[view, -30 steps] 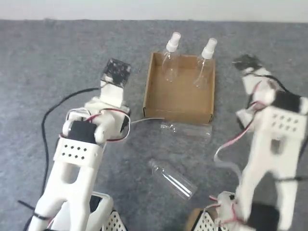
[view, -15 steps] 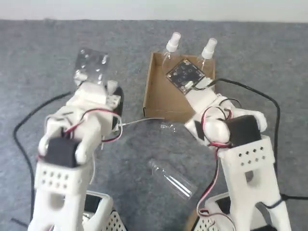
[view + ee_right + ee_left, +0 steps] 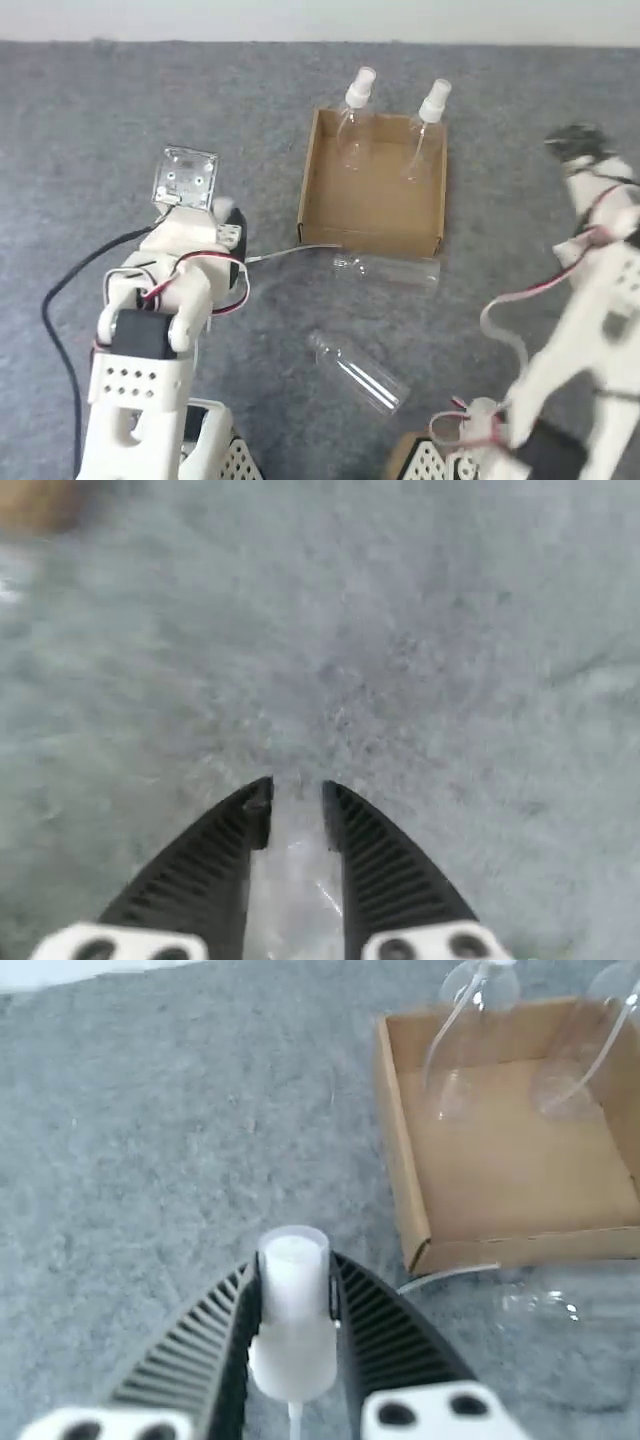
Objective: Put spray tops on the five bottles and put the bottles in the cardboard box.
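My left gripper [image 3: 293, 1272] is shut on a white spray top [image 3: 292, 1305], held upright over the grey carpet to the left of the cardboard box [image 3: 405, 1190]. From above, this gripper [image 3: 229, 212] sits left of the box [image 3: 372, 232]. Two capped bottles [image 3: 352, 125] [image 3: 425, 130] lean in the box's far end. Two uncapped clear bottles lie on the carpet, one against the box's front wall [image 3: 388, 269] and one nearer [image 3: 360, 373]. My right gripper [image 3: 296, 798] hangs over bare carpet, its fingers close around something clear that looks like a bottle [image 3: 300, 870]. That arm [image 3: 590, 290] stands at the far right.
A thin white tube [image 3: 295, 251] lies on the carpet by the box's front left corner. A black cable [image 3: 70, 285] trails left of the left arm. The arm bases [image 3: 210, 455] occupy the near edge. Open carpet lies left of and beyond the box.
The right arm swung from over the box to the far right of the table. The left arm, still holding the spray top, drew back slightly and turned.
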